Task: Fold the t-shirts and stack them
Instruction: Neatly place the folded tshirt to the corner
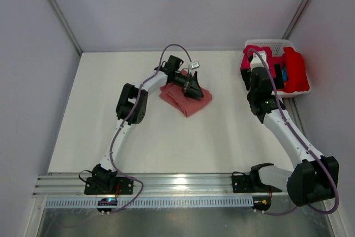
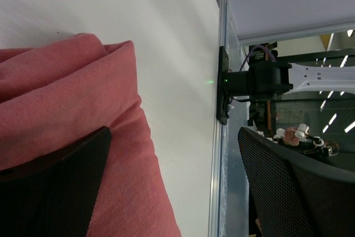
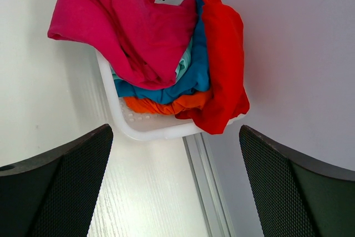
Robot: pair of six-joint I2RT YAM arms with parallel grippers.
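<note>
L tool (image 2: 175,187) wide open over folded pink shirt (image 1: 186,101) on surface (image 1: 166,137). R tool (image 3: 175,184) wide open above basket (image 3: 145,132) of shirts (image 3: 161,88): magenta, blue, orange, red.

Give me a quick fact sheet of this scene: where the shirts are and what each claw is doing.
On the table: salmon t-shirt, folded into a bundle
Far right corner: white plastic basket
Basket contents: magenta t-shirt on top, red t-shirt hanging over the side, blue t-shirt and orange t-shirt underneath
Left arm: left gripper open, over the salmon t-shirt, gripping nothing
Right arm: right gripper open, facing the basket, empty
</note>
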